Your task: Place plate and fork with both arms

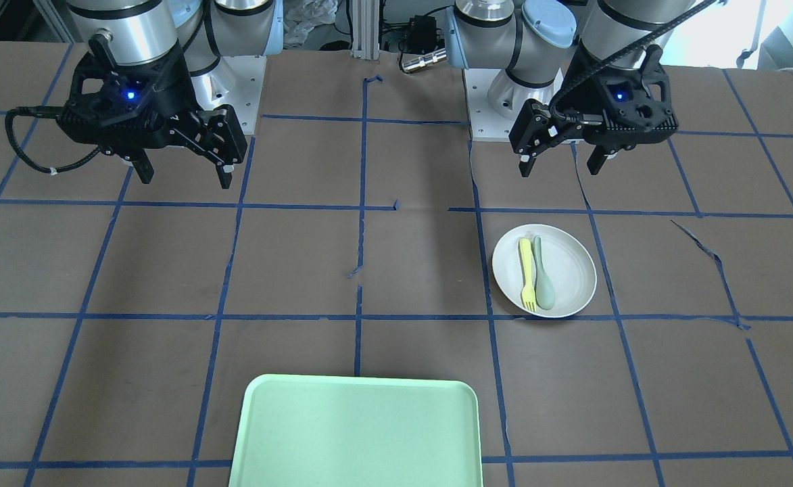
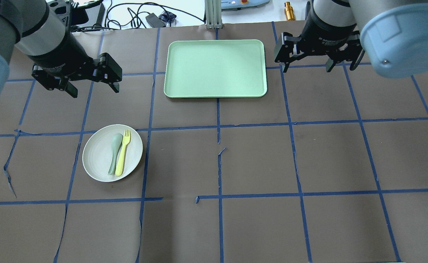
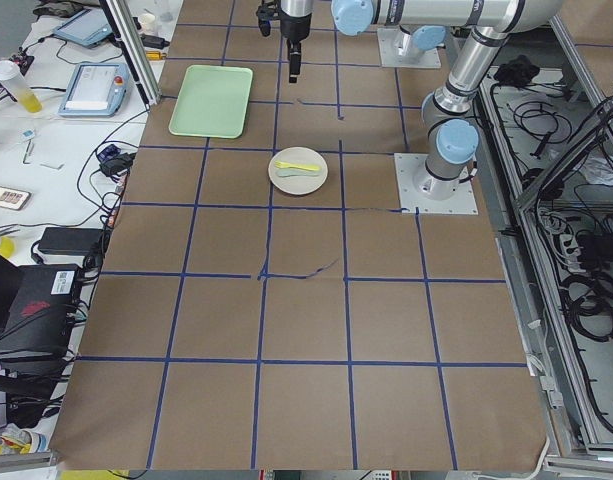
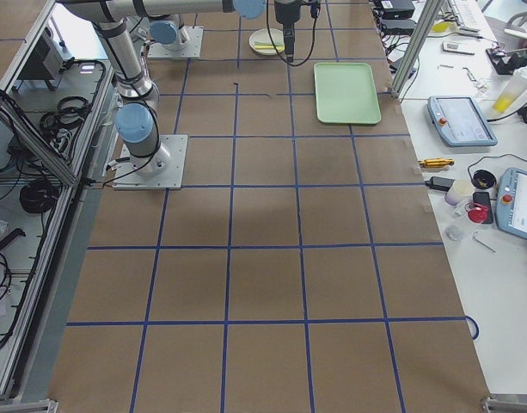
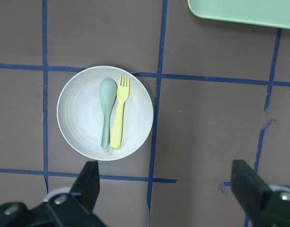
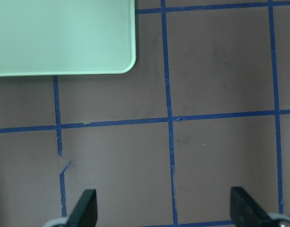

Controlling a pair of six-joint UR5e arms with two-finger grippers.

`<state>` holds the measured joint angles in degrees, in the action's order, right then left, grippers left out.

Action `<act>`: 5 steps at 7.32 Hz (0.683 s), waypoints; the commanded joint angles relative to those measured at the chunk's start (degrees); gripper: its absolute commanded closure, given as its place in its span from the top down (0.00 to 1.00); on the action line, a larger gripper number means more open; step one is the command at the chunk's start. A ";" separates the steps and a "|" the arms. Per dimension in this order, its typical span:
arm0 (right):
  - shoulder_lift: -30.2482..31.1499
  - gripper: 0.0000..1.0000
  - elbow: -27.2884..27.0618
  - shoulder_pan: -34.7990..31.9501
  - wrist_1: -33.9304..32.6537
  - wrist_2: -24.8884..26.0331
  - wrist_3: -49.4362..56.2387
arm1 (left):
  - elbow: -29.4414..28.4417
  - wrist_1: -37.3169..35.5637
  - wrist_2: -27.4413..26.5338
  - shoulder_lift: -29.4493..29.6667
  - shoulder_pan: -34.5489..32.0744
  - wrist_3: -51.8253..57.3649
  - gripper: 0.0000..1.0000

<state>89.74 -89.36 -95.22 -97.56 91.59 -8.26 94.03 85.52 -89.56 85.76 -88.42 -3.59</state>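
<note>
The left gripper [image 2: 94, 90] is held above the table [image 2: 257, 160], its jaws spread wide with nothing caught between them. The plate [image 5: 78, 113] is seen ahead of these jaws in the left wrist view, set toward one jaw rather than centred in the gap, and well apart from both. The fork [image 5: 118, 116] is laid flat inside the plate, its tines turned toward the far end of the plate as seen from the jaws. A grey-green spoon [image 5: 105, 109] is laid just beside it, on the side away from the other arm; whether the two touch cannot be told.

The right gripper [image 2: 307, 68] is likewise held above the table with its jaws parted and nothing held. Only bare brown table crossed by blue tape lines [image 6: 171, 118] is framed between them in the right wrist view. One rounded corner of the light-green tray [image 6: 59, 33] is seen ahead of these jaws and off to one side. From overhead, the tray is placed between the two sets of jaws, nearer to the right ones
</note>
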 commanded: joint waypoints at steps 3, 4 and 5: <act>0.08 1.00 0.06 0.03 -0.09 0.00 -0.09 | 0.01 0.00 -0.09 -0.15 0.00 0.16 1.00; 0.08 1.00 0.15 -0.05 -0.09 0.00 -0.01 | 0.10 0.00 -0.18 -0.06 0.00 0.42 1.00; 0.08 1.00 0.06 -0.05 -0.09 -0.09 -0.44 | 0.10 0.00 -0.26 0.03 0.00 0.60 1.00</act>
<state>89.83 -89.26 -95.25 -97.64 91.56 -8.39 94.11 85.52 -89.73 85.68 -88.42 -3.19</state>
